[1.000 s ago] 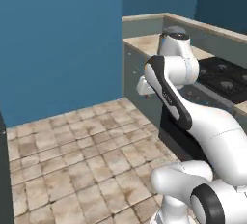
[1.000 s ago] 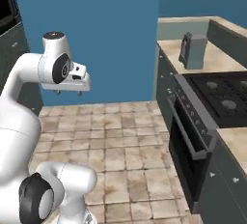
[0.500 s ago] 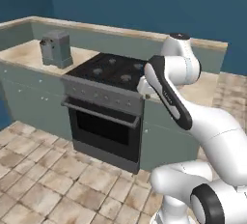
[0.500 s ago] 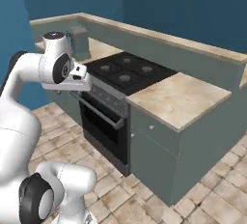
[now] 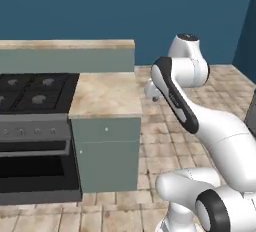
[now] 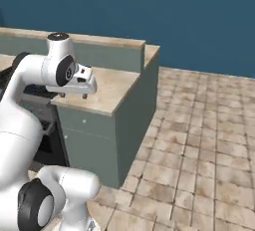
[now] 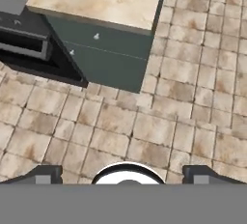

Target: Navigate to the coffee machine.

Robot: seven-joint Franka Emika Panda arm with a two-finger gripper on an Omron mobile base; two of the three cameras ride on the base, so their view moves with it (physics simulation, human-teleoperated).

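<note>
While the white arm's two-finger gripper (image 7: pixel 124 175) hangs released over the floor, its dark fingertips (image 7: pixel 46 175) stand well apart at the bottom corners of the hand view with nothing between them. In the right base view the gripper (image 6: pixel 80 82) sits left of centre, in front of the counter's near end; in the left base view it (image 5: pixel 152 91) shows just right of that end.

Nearest to it is the beige stone-patterned countertop (image 5: pixel 105 94), bare on the part that shows, resting on a grey-green cabinet (image 5: pixel 104 152) with two small knobs. A raised ledge of the same green with a beige cap (image 5: pixel 67 55) runs along the back. Beside the cabinet, at the left of the left base view, sits the black gas hob (image 5: pixel 34 87) above a dark oven front (image 5: pixel 35 168). Tan square floor tiles (image 6: pixel 199 140) spread to the right, and a plain blue wall (image 5: pixel 150 6) closes the top of both base views.

The coffee machine stands on the counter beyond the hob, out of view now — the base probably has more turning or driving to do. As a judgement, such a countertop machine is rigid, fairly heavy and awkward for a small gripper; the task calls for no hold at all — only for stopping squarely before it, arm tucked clear of the counter edge
</note>
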